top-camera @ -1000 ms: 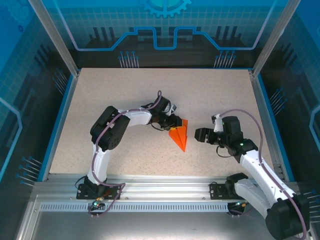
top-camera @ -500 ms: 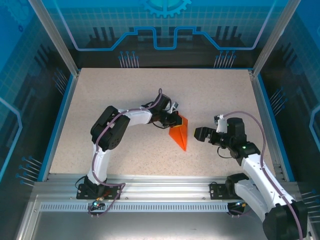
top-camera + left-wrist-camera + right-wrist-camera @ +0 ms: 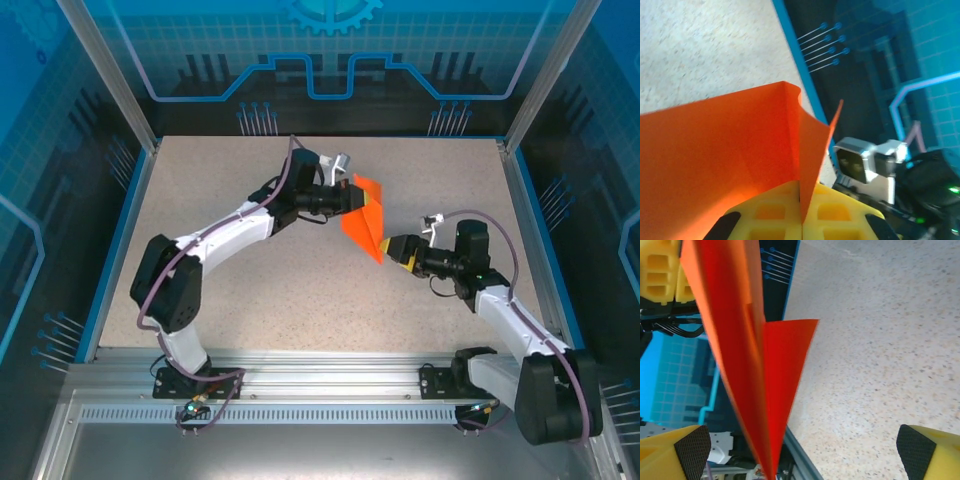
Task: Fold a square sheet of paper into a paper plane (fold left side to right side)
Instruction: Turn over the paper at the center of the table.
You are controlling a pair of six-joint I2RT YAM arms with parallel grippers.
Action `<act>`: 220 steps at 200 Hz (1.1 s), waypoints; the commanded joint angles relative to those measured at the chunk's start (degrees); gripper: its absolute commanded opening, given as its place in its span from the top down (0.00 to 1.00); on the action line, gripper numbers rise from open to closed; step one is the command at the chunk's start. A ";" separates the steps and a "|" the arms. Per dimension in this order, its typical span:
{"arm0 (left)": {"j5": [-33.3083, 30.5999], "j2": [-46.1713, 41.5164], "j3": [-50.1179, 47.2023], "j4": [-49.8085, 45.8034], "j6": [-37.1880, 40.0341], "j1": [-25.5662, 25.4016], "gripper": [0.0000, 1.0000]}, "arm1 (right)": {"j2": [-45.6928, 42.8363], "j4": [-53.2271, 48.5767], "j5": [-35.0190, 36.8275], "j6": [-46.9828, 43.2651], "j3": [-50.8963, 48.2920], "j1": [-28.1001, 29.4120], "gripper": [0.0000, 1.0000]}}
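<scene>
The left gripper (image 3: pixel 349 197) is clamped on the paper plane (image 3: pixel 364 218), which is raised above the table (image 3: pixel 250 270) and farther back than a second ago. The right gripper (image 3: pixel 393 252), fingers wide, has moved up to the plane's point, perhaps touching it.

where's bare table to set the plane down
Bare table lies in the near middle, between the left arm and right arm, and in the far left corner by the blue rail. Crowded: centre right, where the left gripper holds the paper plane, the open right gripper at its tip.
</scene>
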 commanded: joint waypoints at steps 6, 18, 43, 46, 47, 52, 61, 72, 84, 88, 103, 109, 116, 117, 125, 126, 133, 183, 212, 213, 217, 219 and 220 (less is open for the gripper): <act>1.42 -1.69 -0.39 3.20 -2.74 0.13 0.92 | 1.66 9.43 -4.68 5.27 2.56 1.45 0.01; 2.14 -1.84 -0.69 4.06 -3.52 0.09 0.92 | 2.36 10.76 -4.16 6.56 2.84 2.59 0.01; 4.04 -1.81 -1.24 5.90 -4.83 0.10 0.92 | 3.69 15.69 -2.92 10.62 2.88 4.37 0.08; 4.23 -1.82 -1.20 5.82 -4.89 0.13 0.92 | 3.79 16.04 -2.73 10.94 2.99 4.55 0.11; 4.26 -1.79 -1.18 5.75 -4.90 0.10 0.92 | 3.81 16.13 -2.66 11.05 3.00 4.59 0.12; 4.37 -1.77 -1.19 5.68 -5.00 0.14 0.92 | 3.92 16.35 -2.43 11.40 3.27 4.91 0.17; 4.51 -1.85 -1.31 5.68 -5.12 0.10 0.92 | 3.83 16.17 -1.91 11.57 3.77 5.37 0.27; 5.10 -1.77 -1.34 5.59 -5.18 0.09 0.90 | 3.57 15.83 -1.25 11.53 4.28 5.83 0.37; 5.63 -1.69 -1.50 5.39 -5.18 0.10 0.89 | 3.19 14.76 -0.57 11.14 4.59 5.96 0.51; 5.69 -1.69 -1.50 5.26 -5.03 0.10 0.88 | 3.02 14.40 -0.35 10.90 4.66 6.00 0.56; 5.22 -1.93 -1.89 4.15 -3.95 0.13 0.85 | 2.31 11.80 0.42 9.19 5.01 6.04 0.73; 4.90 -2.11 -2.04 3.27 -3.21 0.16 0.83 | 1.96 10.16 0.85 8.18 5.27 6.06 0.80; 4.44 -2.68 -2.35 2.43 -2.17 0.36 0.79 | 1.51 8.29 1.36 6.62 5.53 6.06 0.86; 4.36 -2.75 -2.41 2.26 -2.00 0.34 0.78 | 1.49 7.86 1.41 6.48 5.64 6.09 0.87; 3.32 -3.44 -2.62 0.71 -0.66 0.62 0.71 | 0.64 5.07 2.32 4.25 6.03 6.04 0.93; 3.15 -3.48 -2.64 0.34 -0.50 0.69 0.69 | 0.57 4.10 2.46 4.02 6.06 6.04 0.93; 2.13 -4.37 -2.86 -1.39 1.08 1.15 0.62 | -0.12 0.54 3.28 2.00 6.54 6.04 0.95; -18.09 -18.40 -8.47 -19.05 14.06 3.27 0.34 | -3.77 -37.69 28.04 -24.04 17.77 10.17 0.96; -32.17 -28.55 -15.16 -22.70 15.03 3.22 0.30 | 2.21 -55.79 64.83 -32.42 28.51 25.56 0.97; -32.62 -28.91 -15.50 -22.75 14.95 3.18 0.30 | 2.58 -56.26 66.01 -32.42 28.94 25.99 0.97; -34.36 -30.09 -16.75 -22.78 14.45 3.14 0.29 | 4.16 -58.19 70.33 -32.34 30.39 27.80 0.97; -35.21 -30.84 -17.31 -22.79 14.25 3.14 0.29 | 5.01 -58.81 72.18 -32.29 31.06 28.62 0.97; -35.55 -31.20 -17.58 -22.79 14.12 3.18 0.29 | 5.43 -59.35 73.07 -32.31 31.41 28.93 0.97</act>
